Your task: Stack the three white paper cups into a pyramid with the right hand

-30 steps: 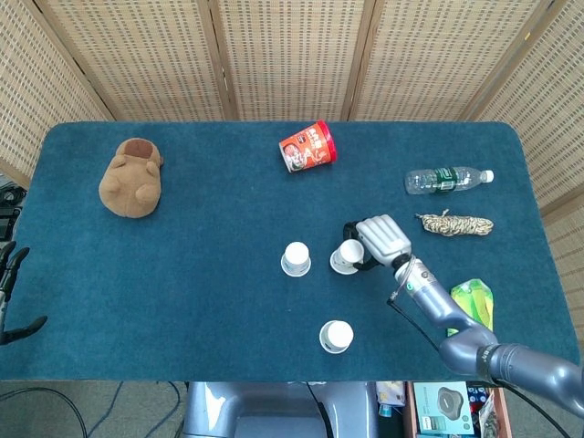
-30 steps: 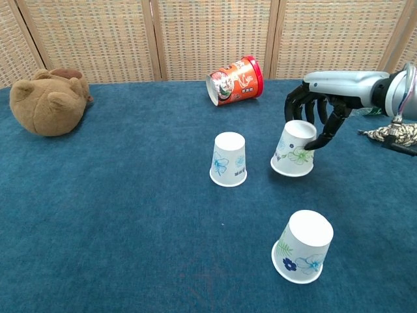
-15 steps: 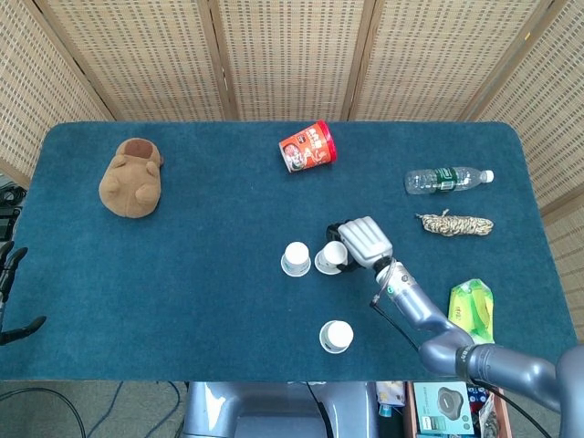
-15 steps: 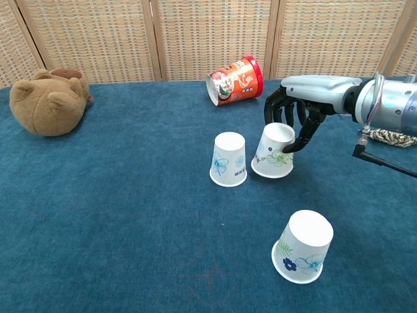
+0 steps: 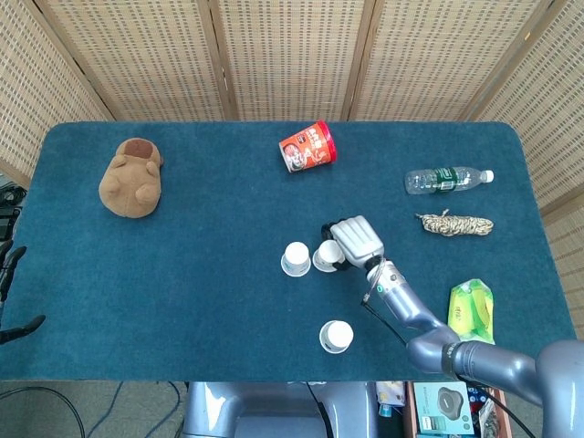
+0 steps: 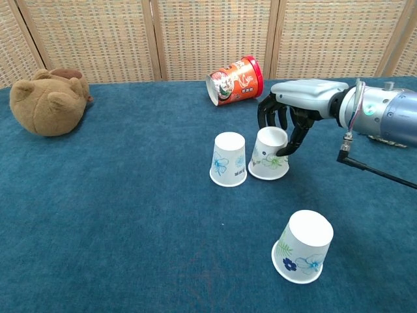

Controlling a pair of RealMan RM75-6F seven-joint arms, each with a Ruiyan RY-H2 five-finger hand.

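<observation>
Three white paper cups with flower prints stand upside down on the blue table. The left cup (image 6: 229, 159) (image 5: 295, 258) stands mid-table. A second cup (image 6: 268, 154) (image 5: 325, 256) sits right beside it, touching or nearly touching, slightly tilted. My right hand (image 6: 290, 111) (image 5: 354, 241) grips this second cup from above and behind, fingers curled around its top. The third cup (image 6: 302, 246) (image 5: 336, 336) stands alone nearer the front edge. At the far left edge of the head view a dark shape (image 5: 11, 274) shows, perhaps my left hand, too little visible to judge.
A red snack cup (image 6: 234, 80) lies on its side at the back. A brown plush bear (image 6: 47, 100) sits at the far left. A water bottle (image 5: 446, 179), a rope bundle (image 5: 454, 224) and a green packet (image 5: 473, 307) lie along the right side.
My right hand has carried the held cup leftward across the table until it sits next to the left cup. The other two cups have stayed put.
</observation>
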